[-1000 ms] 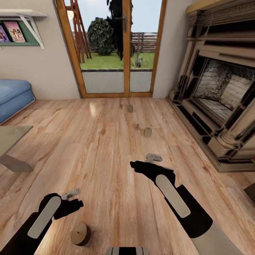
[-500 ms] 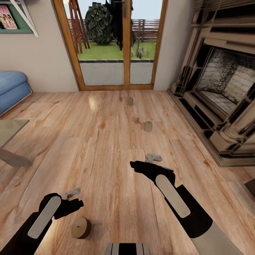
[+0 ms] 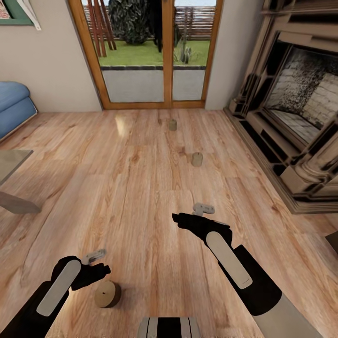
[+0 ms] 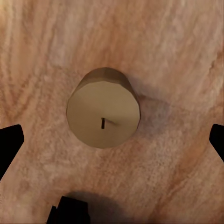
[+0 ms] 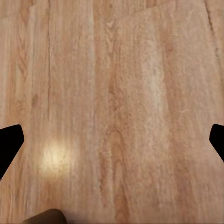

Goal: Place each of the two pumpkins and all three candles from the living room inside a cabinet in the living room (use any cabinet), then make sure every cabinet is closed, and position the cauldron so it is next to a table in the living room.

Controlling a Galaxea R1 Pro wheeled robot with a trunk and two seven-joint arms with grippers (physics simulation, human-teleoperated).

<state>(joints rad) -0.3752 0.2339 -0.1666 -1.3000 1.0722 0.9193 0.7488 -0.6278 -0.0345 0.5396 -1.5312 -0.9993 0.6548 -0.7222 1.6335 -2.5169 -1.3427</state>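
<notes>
Since a second ago the whole head view has dipped downward: the door and shelf sit higher in frame, which is the camera tilting, while both arms keep their places in the picture.

Left gripper (image 3: 94, 263) hangs at the lower left of the head view, its jaws spread wide and holding nothing; in the left wrist view the dark fingertips (image 4: 10, 147) sit at the two side edges with the nearest candle (image 4: 103, 108) standing upright on its end between them, untouched, wick showing. In the head view that candle (image 3: 107, 294) stands on the floor (image 3: 141, 197) just below the left gripper. Right gripper (image 3: 195, 216) reaches forward at centre, forearm running down to the lower right corner; its jaws are likewise spread and bare over planks.

Two more candles stand further off: one (image 3: 197, 159) right of centre, another (image 3: 172, 124) nearer the glass door (image 3: 150, 56). A table (image 3: 11, 188) corner and a blue sofa (image 3: 14, 108) are cut off by the left edge, and the fireplace (image 3: 300, 108) by the right. A tan curved shape at the bottom of the right wrist view is too cropped to name.
</notes>
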